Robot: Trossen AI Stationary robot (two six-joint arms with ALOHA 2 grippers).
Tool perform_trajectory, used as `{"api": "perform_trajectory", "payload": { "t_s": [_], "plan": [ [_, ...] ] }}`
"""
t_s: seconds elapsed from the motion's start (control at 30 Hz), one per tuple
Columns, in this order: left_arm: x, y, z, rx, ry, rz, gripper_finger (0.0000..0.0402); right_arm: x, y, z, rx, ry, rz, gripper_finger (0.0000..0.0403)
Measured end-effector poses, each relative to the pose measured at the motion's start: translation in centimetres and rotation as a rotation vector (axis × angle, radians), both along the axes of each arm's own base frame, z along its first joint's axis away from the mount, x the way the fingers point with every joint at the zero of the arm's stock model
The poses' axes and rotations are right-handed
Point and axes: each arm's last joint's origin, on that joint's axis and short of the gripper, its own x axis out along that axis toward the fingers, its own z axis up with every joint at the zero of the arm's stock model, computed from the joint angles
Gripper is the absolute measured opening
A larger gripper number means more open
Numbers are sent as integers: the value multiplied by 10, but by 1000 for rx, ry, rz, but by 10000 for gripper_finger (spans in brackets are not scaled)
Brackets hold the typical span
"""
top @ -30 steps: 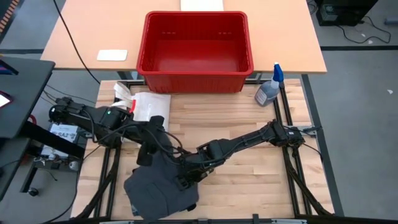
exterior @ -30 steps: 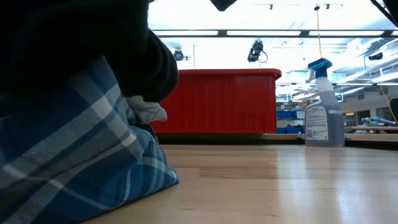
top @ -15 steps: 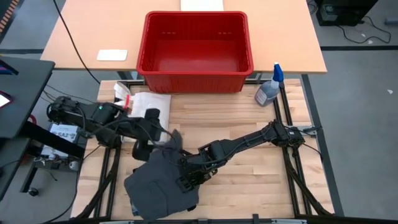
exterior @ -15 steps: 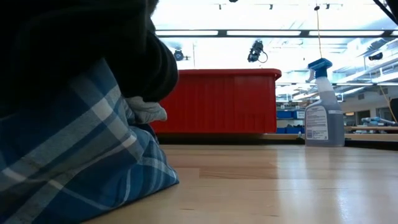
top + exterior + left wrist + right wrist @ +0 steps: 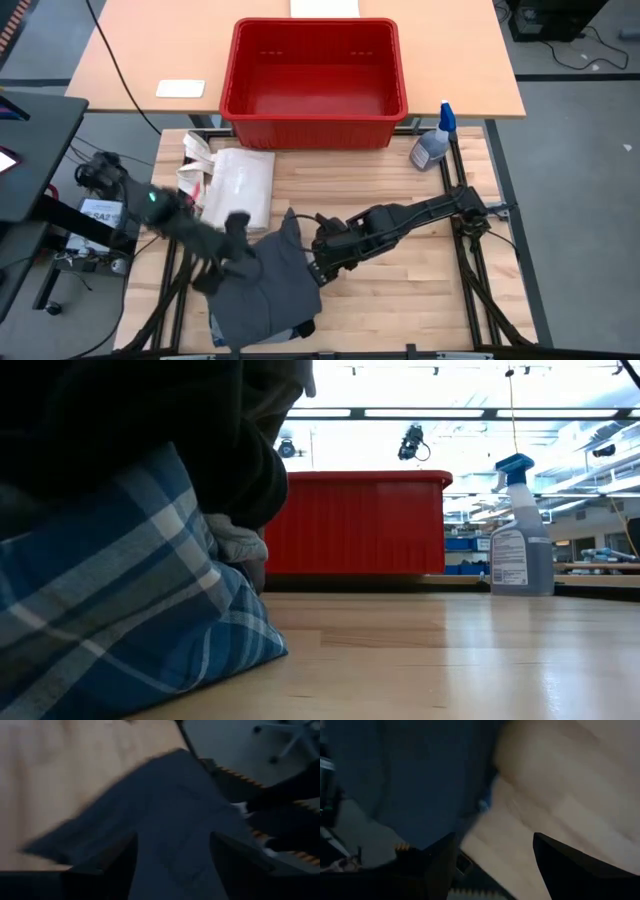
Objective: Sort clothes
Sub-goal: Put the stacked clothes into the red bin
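Note:
The dark grey cloth (image 5: pixel 268 288) lies heaped at the table's near edge, with one corner (image 5: pixel 290 216) pointing toward the far edge. In the low view it (image 5: pixel 120 430) lies on top of the blue-and-white plaid cloth (image 5: pixel 130 620), which rests on the tabletop. My left gripper (image 5: pixel 232 255) is at the grey cloth's left edge. It is open, and the left wrist view shows grey cloth (image 5: pixel 175 820) beyond the fingers. My right gripper (image 5: pixel 320 258) is open at the cloth's right edge, with bare wood (image 5: pixel 545 785) ahead of it. My left gripper stands open over the left edge of the dark grey cloth (image 5: pixel 172 855). The blurred wrist view shows cloth between the two fingers, but I cannot tell whether they touch it.
A white tote bag (image 5: pixel 236 180) lies at the table's far left, just beyond the clothes. The red bin (image 5: pixel 315 70) sits on the table behind. A spray bottle (image 5: pixel 432 142) stands at the far right corner. Bare wood (image 5: pixel 400 290) lies right of the clothes.
My left gripper has swung from beside the tote bag toward the near edge, to the grey cloth's left side. My right gripper has drawn back toward the far right, off the heap. The grey cloth has shifted right, and one corner now points toward the far edge.

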Motion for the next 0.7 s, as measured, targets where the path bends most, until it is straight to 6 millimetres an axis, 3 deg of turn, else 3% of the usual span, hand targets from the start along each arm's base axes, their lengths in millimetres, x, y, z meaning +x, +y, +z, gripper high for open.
{"api": "perform_trajectory", "payload": {
  "t_s": [0.13, 0.23, 0.53, 0.7],
  "plan": [
    [0, -30, -41, -93, 14, -9, 240, 6, 4, 5, -80, -122, 56, 267],
    [1, -37, -66, -147, 47, 51, 233, 9, 4, 6, -133, -171, 75, 267],
    [-5, -45, -90, -140, 26, 129, 212, 22, 3, 13, -361, -354, 122, 267],
    [-11, -53, -103, -102, -40, 150, 203, 33, 4, 13, -395, -439, 163, 267]
  ]
}}
